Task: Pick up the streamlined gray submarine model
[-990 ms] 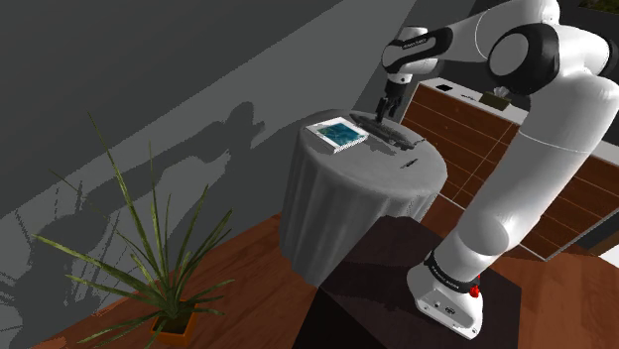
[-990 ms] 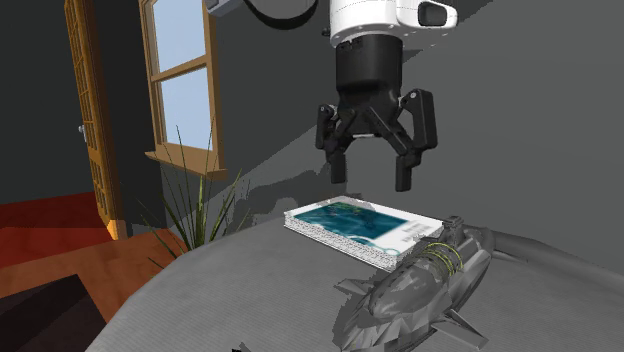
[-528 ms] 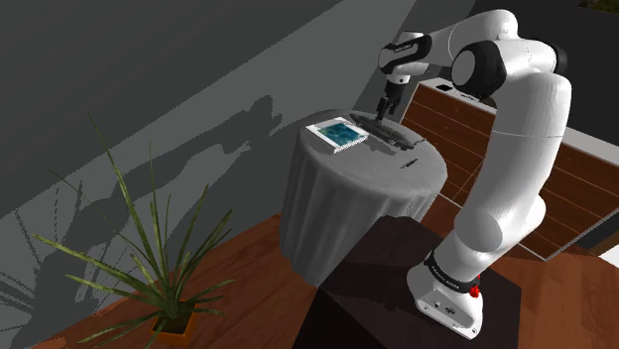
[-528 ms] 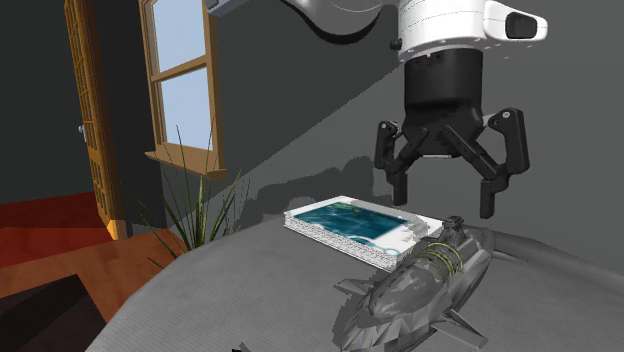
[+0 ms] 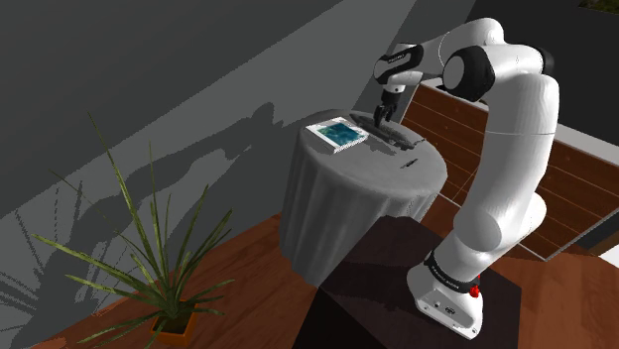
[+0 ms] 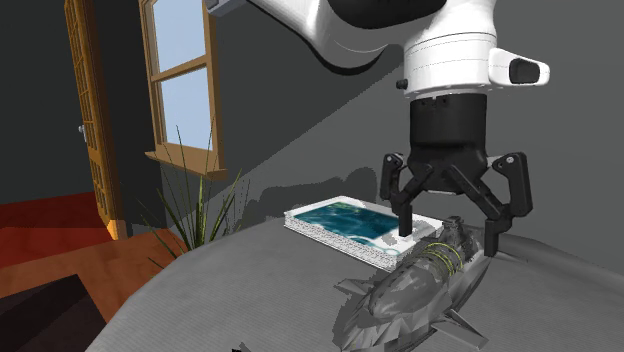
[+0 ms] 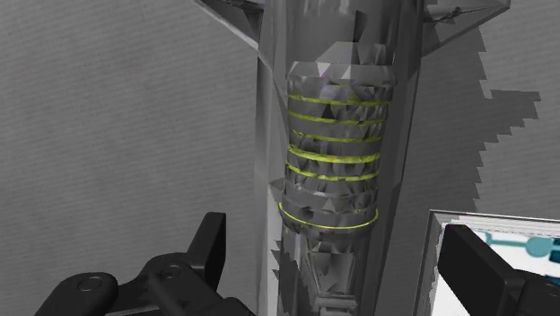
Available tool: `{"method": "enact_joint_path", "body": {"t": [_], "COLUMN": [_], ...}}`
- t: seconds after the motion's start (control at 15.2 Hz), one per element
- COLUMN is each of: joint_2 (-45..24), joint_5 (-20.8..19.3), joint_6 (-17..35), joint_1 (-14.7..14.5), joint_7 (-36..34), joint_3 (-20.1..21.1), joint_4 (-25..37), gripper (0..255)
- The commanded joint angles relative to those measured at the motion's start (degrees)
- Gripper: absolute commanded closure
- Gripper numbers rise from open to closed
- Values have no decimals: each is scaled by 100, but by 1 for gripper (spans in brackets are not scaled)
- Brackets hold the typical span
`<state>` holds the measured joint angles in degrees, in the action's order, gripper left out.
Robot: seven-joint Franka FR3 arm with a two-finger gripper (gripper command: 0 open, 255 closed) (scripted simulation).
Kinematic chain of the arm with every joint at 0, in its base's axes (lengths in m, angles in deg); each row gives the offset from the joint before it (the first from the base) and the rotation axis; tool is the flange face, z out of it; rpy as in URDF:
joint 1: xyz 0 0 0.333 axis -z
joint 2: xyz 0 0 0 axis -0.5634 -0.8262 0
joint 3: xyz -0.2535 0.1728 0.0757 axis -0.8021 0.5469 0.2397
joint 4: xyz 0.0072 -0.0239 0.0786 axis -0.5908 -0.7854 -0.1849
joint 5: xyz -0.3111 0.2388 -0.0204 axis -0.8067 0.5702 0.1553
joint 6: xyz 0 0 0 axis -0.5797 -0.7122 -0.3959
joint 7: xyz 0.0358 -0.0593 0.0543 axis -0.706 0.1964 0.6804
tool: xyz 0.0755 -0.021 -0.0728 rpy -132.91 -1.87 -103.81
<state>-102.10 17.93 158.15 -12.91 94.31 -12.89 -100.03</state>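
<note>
The gray submarine model (image 6: 420, 290) lies on the round table's gray cloth (image 6: 220, 310), a long dark hull with thin yellow-green rings around its middle (image 7: 336, 153). My black gripper (image 6: 452, 238) hangs open just over the hull's far end, one finger on each side of the small tower, not touching. In the wrist view the fingers (image 7: 211, 242) stand wide apart with the ringed hull between them. From the shoulder view the gripper (image 5: 382, 112) sits above the submarine (image 5: 389, 134) at the far side of the tabletop.
A flat white-edged book with a blue-green cover (image 6: 350, 222) lies close beside the submarine. A potted spiky plant (image 5: 164, 263) stands on the wooden floor. A wooden counter (image 5: 496, 149) runs behind the table. The dark stand (image 5: 417, 288) is close in front.
The gripper has moved from above the book across to the submarine and dropped lower, so its open fingers now straddle the hull's far end. The submarine and book stayed put.
</note>
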Motion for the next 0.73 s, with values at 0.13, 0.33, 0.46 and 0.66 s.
{"method": "enact_joint_path", "body": {"t": [0.13,0.33,0.46,0.66], "joint_2": [-32,-28,-31,-32], "joint_5": [13,12,13,13], "joint_6": [45,49,47,47], "joint_1": [8,8,10,8], "joint_7": [6,8,9,6], "joint_3": [6,5,5,6], "joint_4": [-12,-19,-15,-14], "gripper": [255,255,255,255]}}
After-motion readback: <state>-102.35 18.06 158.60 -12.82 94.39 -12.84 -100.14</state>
